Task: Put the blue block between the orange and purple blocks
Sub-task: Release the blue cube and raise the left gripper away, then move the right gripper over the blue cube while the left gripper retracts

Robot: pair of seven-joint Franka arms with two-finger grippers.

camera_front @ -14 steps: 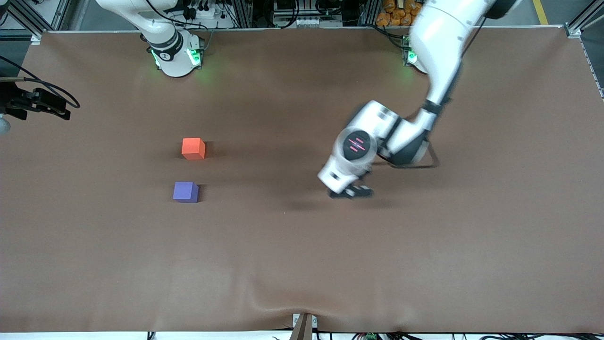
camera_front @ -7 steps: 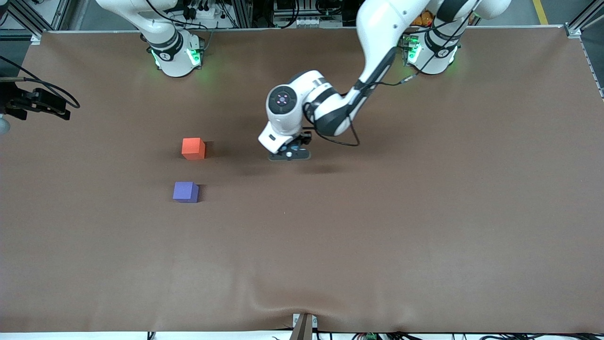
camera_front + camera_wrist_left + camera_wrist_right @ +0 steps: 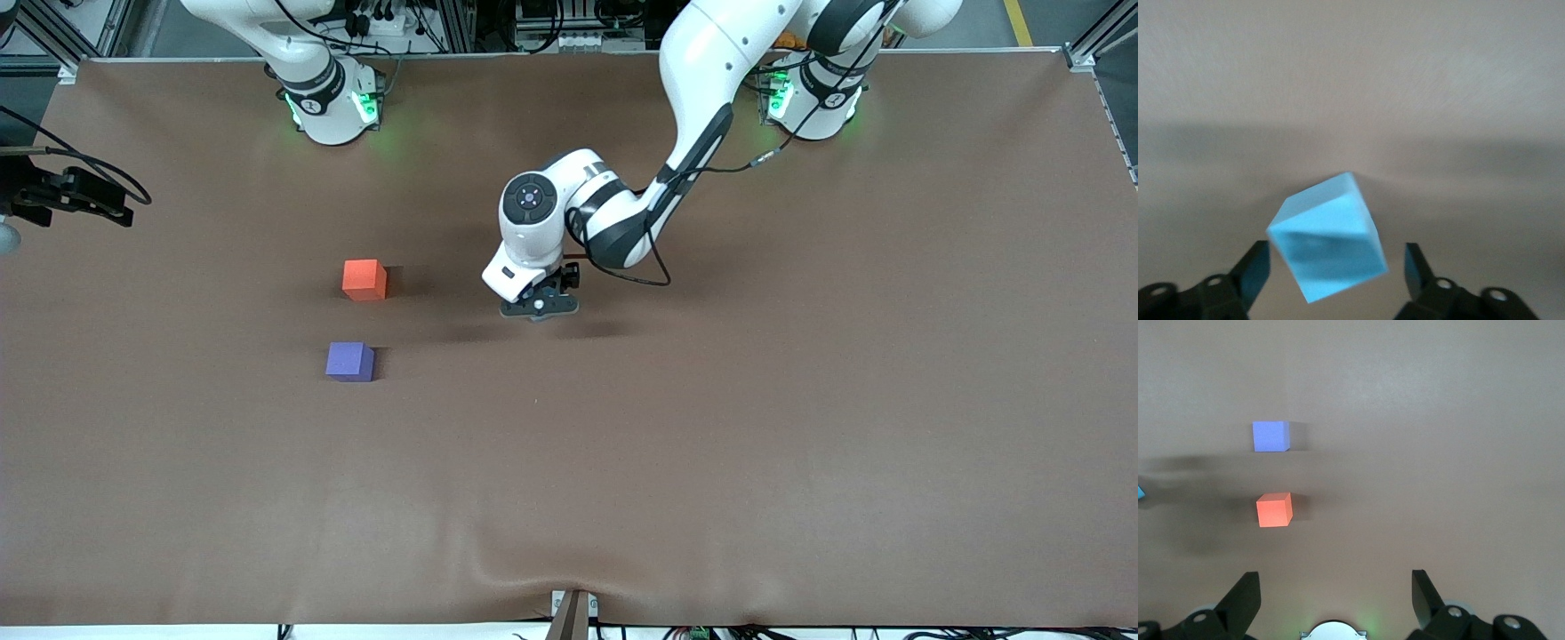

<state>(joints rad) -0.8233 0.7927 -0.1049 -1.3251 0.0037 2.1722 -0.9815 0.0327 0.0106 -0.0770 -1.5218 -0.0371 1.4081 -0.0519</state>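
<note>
Glossy white arms point(image 3: 702, 71) with black joint bands, green-lit bases point(image 3: 333, 111), loose black cables, black pincers point(image 3: 539, 305).

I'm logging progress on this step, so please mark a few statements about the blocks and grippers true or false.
1. The left gripper holds the blue block. True.
2. The blue block lies between the orange block and the purple block. False: it is held over bare table, toward the left arm's end.
3. The purple block is nearer the front camera than the orange block. True.
4. The right gripper grips the orange block. False: it is open and empty.
</note>
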